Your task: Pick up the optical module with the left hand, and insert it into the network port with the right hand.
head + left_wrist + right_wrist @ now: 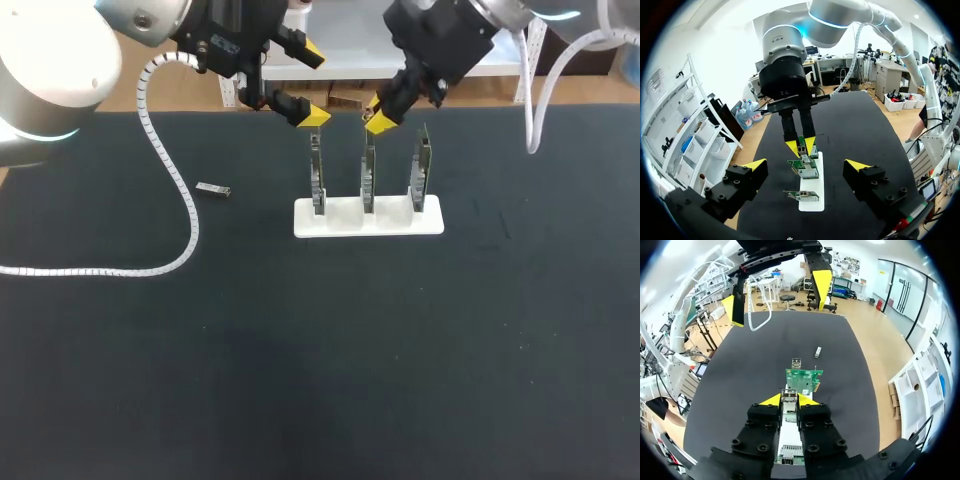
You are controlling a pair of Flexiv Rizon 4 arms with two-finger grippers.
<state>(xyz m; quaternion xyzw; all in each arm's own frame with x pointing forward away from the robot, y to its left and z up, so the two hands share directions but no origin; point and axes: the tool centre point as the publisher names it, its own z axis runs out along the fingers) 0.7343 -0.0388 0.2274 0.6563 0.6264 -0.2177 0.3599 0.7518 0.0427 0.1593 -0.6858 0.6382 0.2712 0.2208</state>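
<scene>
A small silver optical module (789, 396) sits between the yellow tips of my right gripper (378, 120), which is shut on it just above the upright circuit boards (368, 180). From the left wrist view the same right gripper (801, 146) hangs over the far end of the board row, module (801, 148) in its tips. My left gripper (312, 86) is wide open and empty, held above the left board; its own view shows the tips spread either side of the boards (802, 169). A second module (213, 189) lies loose on the black table, left of the boards.
The three boards stand in a white base (400, 222) near the table's middle back. A white ribbed cable (165, 160) from my left arm loops down onto the table at the left. The black mat (320, 350) stretches toward the front.
</scene>
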